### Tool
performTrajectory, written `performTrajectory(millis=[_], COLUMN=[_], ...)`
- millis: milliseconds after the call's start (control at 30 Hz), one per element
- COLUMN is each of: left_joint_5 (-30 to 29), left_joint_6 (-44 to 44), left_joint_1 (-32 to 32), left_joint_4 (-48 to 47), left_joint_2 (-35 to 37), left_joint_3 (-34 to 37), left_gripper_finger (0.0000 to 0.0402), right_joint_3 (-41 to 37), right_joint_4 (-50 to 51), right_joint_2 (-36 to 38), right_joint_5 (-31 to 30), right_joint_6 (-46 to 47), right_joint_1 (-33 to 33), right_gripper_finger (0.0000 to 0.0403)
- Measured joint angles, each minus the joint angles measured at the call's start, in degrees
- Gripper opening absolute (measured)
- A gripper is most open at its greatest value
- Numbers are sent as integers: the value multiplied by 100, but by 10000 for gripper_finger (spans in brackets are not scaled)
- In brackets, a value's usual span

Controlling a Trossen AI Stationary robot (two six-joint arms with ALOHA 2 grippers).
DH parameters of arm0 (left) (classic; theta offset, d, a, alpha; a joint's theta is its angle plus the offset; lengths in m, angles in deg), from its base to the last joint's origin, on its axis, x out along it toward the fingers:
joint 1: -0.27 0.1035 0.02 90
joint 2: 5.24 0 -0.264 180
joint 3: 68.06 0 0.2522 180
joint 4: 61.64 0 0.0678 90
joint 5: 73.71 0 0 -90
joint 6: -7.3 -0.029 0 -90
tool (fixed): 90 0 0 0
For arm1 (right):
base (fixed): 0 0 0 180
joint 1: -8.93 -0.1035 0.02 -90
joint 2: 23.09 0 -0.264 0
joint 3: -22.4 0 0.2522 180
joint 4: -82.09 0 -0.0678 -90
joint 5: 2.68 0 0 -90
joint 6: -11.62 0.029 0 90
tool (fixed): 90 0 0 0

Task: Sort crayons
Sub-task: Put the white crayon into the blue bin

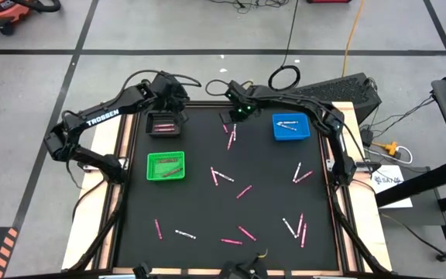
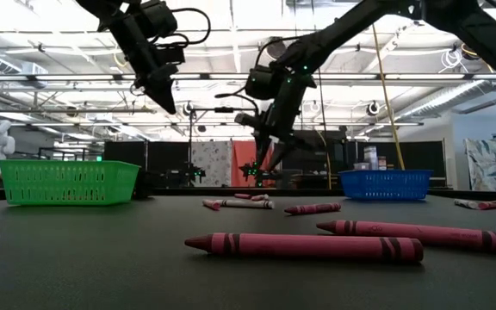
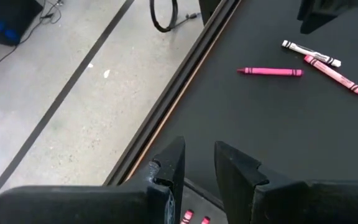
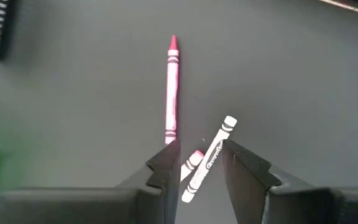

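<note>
Crayons point(image 1: 244, 191) scattered over the black bench point(image 1: 200, 209), a few in the trays. Right claw point(image 4: 201, 163) released, fingers straddling a white crayon point(image 4: 208, 158) near the far edge. Left claw point(image 3: 197, 163) released, empty, above the dark tray point(image 1: 162, 124).

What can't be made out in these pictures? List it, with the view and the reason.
- Black tray, high view: the left gripper hangs over its far edge, and its contents are too small to count.
- Green basket, low view: the mesh wall hides what lies inside.
- White crayon, right wrist view: the lower end runs between the right gripper fingers; contact cannot be told.
- Crayon wrapper print, high view: too small.
</note>
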Motion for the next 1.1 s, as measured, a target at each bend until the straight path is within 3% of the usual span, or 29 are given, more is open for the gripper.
performTrajectory(millis=[433,1100], left_joint_5=[11,35], left_joint_6=[-5,-8], left_joint_1=[0,0], left_joint_4=[3,3], left_joint_2=[0,-2], left_joint_3=[0,2], left_gripper_finger=[89,89], right_joint_3=[2,0], right_joint_4=[105,239], right_joint_2=[-229,-371], right_joint_5=[7,906], right_joint_6=[379,544], right_joint_1=[-13,-48], right_gripper_finger=[105,105])
